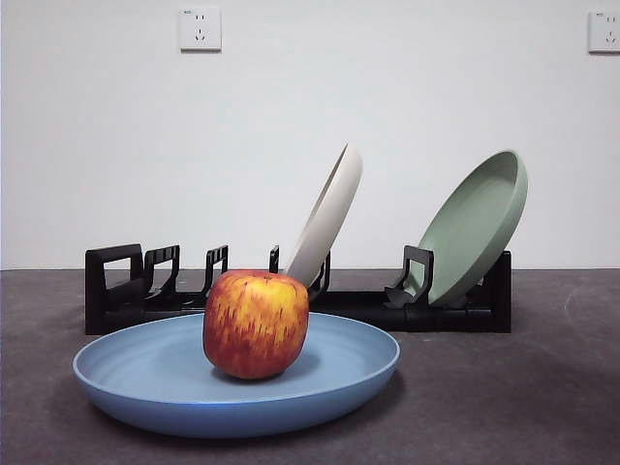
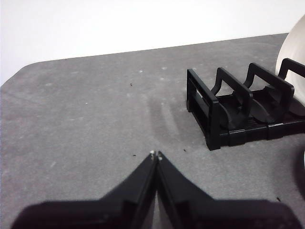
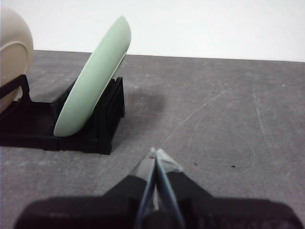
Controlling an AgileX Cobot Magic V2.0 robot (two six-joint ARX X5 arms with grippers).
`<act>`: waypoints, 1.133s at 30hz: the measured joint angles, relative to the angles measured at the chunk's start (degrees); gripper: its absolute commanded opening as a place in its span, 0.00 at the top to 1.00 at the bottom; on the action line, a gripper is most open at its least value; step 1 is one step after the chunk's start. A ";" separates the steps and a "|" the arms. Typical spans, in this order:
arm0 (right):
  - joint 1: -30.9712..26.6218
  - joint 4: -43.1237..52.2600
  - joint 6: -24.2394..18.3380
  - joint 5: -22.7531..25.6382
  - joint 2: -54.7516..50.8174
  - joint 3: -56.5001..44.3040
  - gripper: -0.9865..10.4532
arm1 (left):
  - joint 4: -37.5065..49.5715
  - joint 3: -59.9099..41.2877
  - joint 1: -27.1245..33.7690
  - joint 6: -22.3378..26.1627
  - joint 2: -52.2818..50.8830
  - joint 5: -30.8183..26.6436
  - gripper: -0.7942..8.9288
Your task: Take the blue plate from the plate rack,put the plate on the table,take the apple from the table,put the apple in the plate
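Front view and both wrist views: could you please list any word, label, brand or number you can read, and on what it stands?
None can be read in any view.
The round red-and-yellow apple, the large light-blue plate and the long black plastic plate rack carry no print.
The white wall sockets show only slots.

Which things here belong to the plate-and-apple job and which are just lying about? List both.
Job:
- blue plate, flat on the table
- apple, sitting in the blue plate
- plate rack

Lying about:
- cream-white plate, leaning in the plate rack
- sage-green plate, leaning in the plate rack
- two wall sockets
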 measured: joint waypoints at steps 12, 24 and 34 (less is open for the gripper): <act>0.02 -2.08 3.91 -0.26 -0.04 0.04 0.91 | 0.00 0.00 0.00 0.00 0.00 0.00 0.92; 0.02 -2.08 4.48 -0.24 -0.04 0.04 0.91 | 0.02 0.00 0.00 0.00 0.00 0.00 0.92; 0.02 -2.08 4.48 -0.24 -0.04 0.04 0.91 | 0.02 0.00 0.00 0.00 0.00 0.00 0.92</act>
